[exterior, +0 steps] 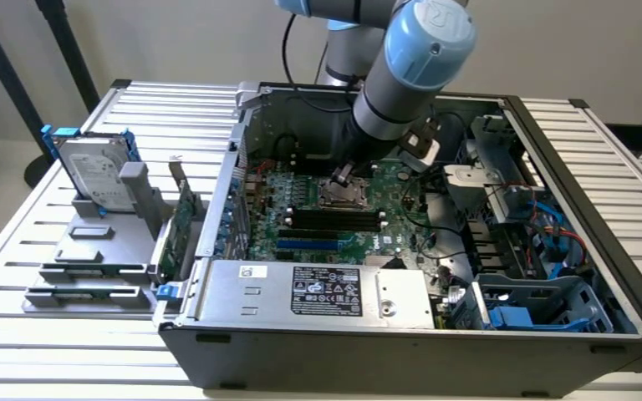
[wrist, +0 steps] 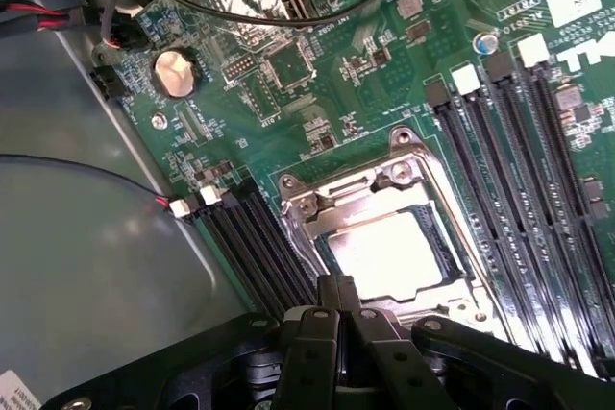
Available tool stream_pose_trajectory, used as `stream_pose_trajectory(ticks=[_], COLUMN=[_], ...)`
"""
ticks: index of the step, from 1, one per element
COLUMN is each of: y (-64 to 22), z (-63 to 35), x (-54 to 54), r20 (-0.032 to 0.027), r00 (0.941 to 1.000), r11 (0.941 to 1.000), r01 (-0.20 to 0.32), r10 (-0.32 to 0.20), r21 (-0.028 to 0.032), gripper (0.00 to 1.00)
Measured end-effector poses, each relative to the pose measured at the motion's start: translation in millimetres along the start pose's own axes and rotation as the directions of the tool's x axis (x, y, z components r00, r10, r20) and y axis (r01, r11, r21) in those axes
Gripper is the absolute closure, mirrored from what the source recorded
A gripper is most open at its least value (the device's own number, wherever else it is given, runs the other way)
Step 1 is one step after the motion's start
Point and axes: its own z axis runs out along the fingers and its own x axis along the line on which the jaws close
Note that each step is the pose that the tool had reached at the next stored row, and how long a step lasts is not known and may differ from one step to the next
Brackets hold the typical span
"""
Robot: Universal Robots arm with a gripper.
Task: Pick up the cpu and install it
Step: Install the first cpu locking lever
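The cpu (wrist: 382, 249), a small square chip with a shiny silver top, lies flat inside the metal socket frame (wrist: 306, 206) on the green motherboard (wrist: 288, 93). My gripper (wrist: 336, 287) is shut, its two black fingertips pressed together with nothing between them. They sit at the edge of the cpu; I cannot tell whether they touch it. In the exterior view the gripper (exterior: 343, 177) reaches down into the open computer case, right above the socket (exterior: 343, 195).
Long black memory slots (wrist: 538, 189) flank the socket on both sides. Black cables (wrist: 250, 9) cross the board. Case walls (exterior: 231, 175) surround the arm. A hard drive with blue rails (exterior: 89, 167) stands on the slatted table at the exterior view's left.
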Motion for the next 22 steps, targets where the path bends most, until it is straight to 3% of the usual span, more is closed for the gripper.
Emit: stream_pose_trajectory(ticks=[7, 22], y=[-2.9, -2.8], z=[-13.0, -26.8], x=[-9.5, -29.8], r20=[-0.0033, 0.0057], r00=[1.0, 0.9999], r11=[1.0, 0.9996], r01=[-0.003, -0.012], r10=[0.003, 0.012], r21=[0.0067, 0.0252], gripper=[0.89, 0.89])
